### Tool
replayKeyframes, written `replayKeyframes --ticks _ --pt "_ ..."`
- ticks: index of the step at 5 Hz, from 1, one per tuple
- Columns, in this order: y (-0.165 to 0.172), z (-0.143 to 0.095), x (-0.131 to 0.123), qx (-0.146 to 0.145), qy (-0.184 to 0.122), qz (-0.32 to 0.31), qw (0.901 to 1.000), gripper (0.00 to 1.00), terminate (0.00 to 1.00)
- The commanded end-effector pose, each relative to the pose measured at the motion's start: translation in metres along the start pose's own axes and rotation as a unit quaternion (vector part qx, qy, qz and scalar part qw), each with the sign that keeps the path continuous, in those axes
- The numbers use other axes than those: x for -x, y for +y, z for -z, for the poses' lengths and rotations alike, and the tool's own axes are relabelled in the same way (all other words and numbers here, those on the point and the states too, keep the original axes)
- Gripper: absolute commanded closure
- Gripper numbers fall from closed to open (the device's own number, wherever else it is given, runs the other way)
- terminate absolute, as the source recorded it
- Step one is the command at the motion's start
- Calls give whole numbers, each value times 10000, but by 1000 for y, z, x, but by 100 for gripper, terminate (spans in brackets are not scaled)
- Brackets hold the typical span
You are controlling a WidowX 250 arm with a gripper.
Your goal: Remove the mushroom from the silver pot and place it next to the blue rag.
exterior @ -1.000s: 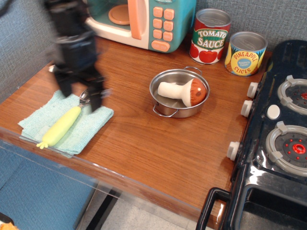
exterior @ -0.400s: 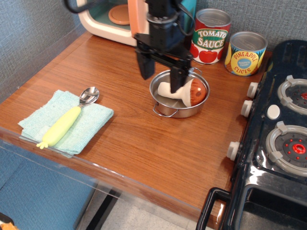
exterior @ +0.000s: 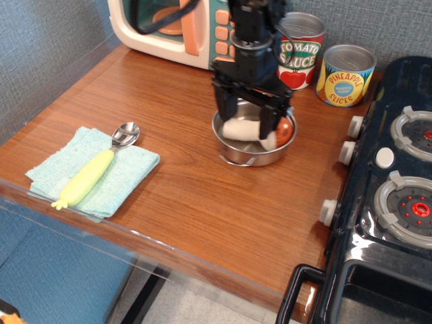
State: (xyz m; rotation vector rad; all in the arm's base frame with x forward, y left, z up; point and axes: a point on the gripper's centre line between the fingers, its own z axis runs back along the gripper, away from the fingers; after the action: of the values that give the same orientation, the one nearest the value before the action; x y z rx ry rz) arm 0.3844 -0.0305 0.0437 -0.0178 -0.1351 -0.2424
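The silver pot point(exterior: 237, 157) stands on the wooden table, right of centre. The mushroom point(exterior: 244, 129) lies on its side inside it, white stem to the left and reddish-brown cap to the right. My gripper point(exterior: 247, 120) hangs straight down over the pot. Its jaws are open, with one black finger on each side of the stem and their tips down inside the pot rim. The blue rag point(exterior: 64, 164) lies flat at the front left of the table, far from the gripper.
A yellow-handled spoon point(exterior: 88, 175) lies across the rag. A toy microwave point(exterior: 172, 27) stands at the back. A tomato sauce can point(exterior: 300, 50) and a pineapple can point(exterior: 345, 74) stand behind the pot. A black toy stove point(exterior: 398, 175) fills the right side.
My gripper has moved from above the rag at the left across to the pot. It has lowered so that its open fingers straddle the mushroom.
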Motion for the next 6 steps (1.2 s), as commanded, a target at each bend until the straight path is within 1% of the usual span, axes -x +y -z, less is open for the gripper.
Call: replayKeyframes --ticks 1,2,3,4,5,6 --pt "-2 -6 -15 -192 -223 30 9996 0 0" --pt "7 10 -12 -302 -36 -63 9995 0 0" --pt "8 21 -7 -348 112 77 9993 100 0" --pt "2 12 -9 -346 84 312 9989 100 0" --pt "9 -37 -14 -69 -526 364 9979 100 0" --pt "14 -75 4 81 -894 522 9946 100 0"
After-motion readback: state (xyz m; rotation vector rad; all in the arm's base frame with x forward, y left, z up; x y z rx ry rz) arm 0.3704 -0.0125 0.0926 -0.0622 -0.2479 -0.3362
